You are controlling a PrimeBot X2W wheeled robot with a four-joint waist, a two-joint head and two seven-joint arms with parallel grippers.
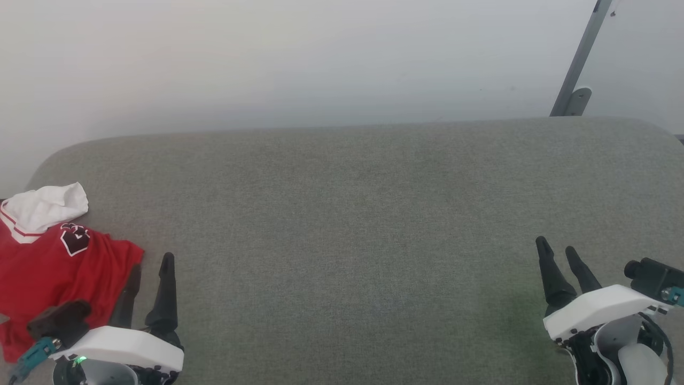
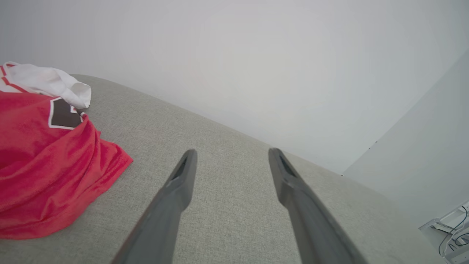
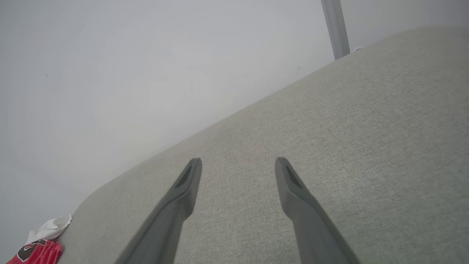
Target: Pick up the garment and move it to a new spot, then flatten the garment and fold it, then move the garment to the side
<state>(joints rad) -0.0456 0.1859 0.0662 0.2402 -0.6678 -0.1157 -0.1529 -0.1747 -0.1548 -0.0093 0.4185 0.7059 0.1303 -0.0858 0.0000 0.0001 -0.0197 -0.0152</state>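
Wall (image 1: 267, 64): plain, pale grey, behind the far edge of the table.

Table (image 1: 347, 214): grey woven cover, rounded far corners, broad bare middle.

Garment (image 1: 53, 267): red shirt, crumpled in a heap at the table's left end, near the front. A white sleeve with red striped trim is bunched on its far side. A black-and-white print (partly folded under, not readable) shows just below the sleeve. In the left wrist view the red hem lies on the cover to the left of the fingers, apart from them.

Left tool (image 1: 152, 263): at the lower left, white housing, two dark fingers spread with grey cover showing between them, nothing in its grip. In the head view its outer finger overlaps the garment's right edge; contact cannot be told.

Right tool (image 1: 556, 246): at the lower right, well apart from the garment, fingers spread over bare cover (the gap is plain in the right wrist view), nothing in its grip.

Post (image 1: 580, 59): slim grey metal bar leaning against the wall behind the table's right end, with a small bracket at its foot.
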